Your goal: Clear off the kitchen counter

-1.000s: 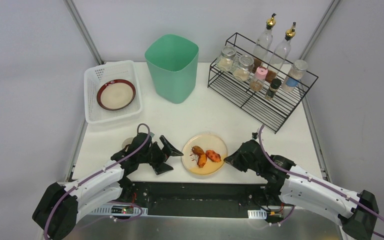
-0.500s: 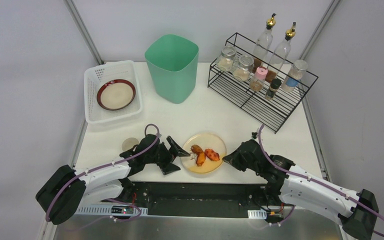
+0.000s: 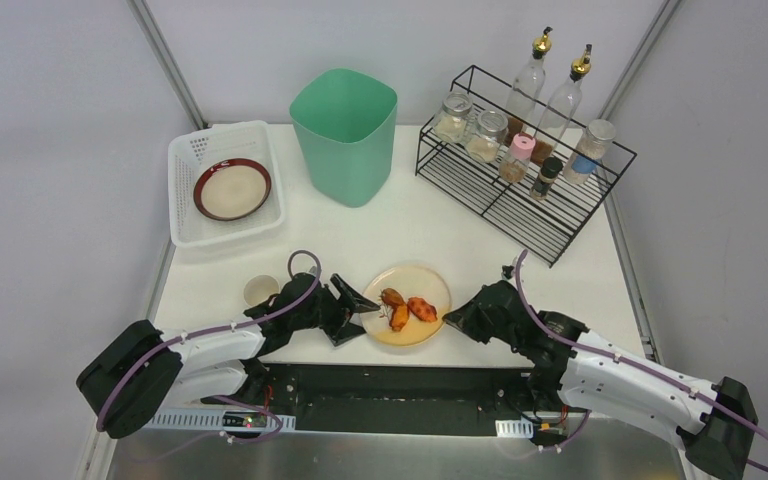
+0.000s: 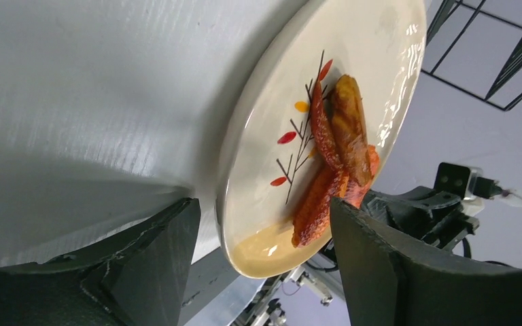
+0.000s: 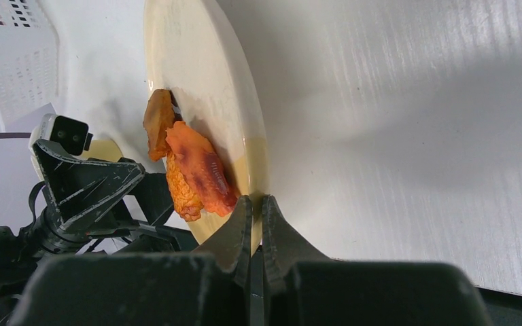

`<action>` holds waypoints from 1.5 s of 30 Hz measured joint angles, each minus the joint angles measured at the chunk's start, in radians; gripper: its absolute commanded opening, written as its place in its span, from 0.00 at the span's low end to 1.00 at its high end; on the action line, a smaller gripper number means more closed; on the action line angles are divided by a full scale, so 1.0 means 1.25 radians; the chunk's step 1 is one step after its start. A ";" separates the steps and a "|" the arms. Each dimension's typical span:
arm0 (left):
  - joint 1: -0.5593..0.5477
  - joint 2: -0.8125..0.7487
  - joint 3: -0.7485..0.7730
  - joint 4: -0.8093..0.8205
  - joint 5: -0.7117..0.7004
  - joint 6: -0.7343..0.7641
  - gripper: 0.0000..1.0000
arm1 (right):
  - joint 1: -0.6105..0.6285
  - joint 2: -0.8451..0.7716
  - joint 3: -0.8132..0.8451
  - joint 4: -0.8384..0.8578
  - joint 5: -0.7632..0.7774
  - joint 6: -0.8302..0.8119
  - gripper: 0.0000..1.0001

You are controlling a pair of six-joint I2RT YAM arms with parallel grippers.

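While both arms reach in low from the near edge, the white tabletop [image 3: 410, 235] lies just under both pincers and spreads away from them toward the far side; between the two, near the front edge of the tabletop, sits a cream plate [image 3: 422, 282] carrying three orange-brown food pieces [image 3: 422, 309]; the left pincer [image 4: 264, 204] stands open at the plate's left side, one jaw on either side of the rim, not closed on it; the right pincer [image 5: 253, 200] is closed, its tips together right at the plate's right rim, though I cannot tell whether the rim is nipped between them or merely touched; a small pale cup [image 3: 260, 290] stands on the tabletop just beyond the left arm; farther back on the left a white perforated basket [image 3: 185, 215] holds a dark-rimmed bowl [image 3: 232, 190]; a green bin [image 3: 345, 140] stands upright at the middle of the far edge; to the right a black wire rack [image 3: 505, 205] carries several jars [image 3: 487, 135] and, along its back, two tall bottles [image 3: 528, 85] with gold stoppers.
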 measured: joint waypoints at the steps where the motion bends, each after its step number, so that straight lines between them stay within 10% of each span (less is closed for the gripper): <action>1: 0.000 0.001 -0.001 0.003 -0.004 -0.003 0.70 | 0.001 -0.001 -0.003 0.002 0.000 0.002 0.00; 45: -0.021 0.187 -0.030 0.272 -0.071 -0.027 0.37 | 0.042 0.085 -0.102 0.206 -0.010 0.131 0.00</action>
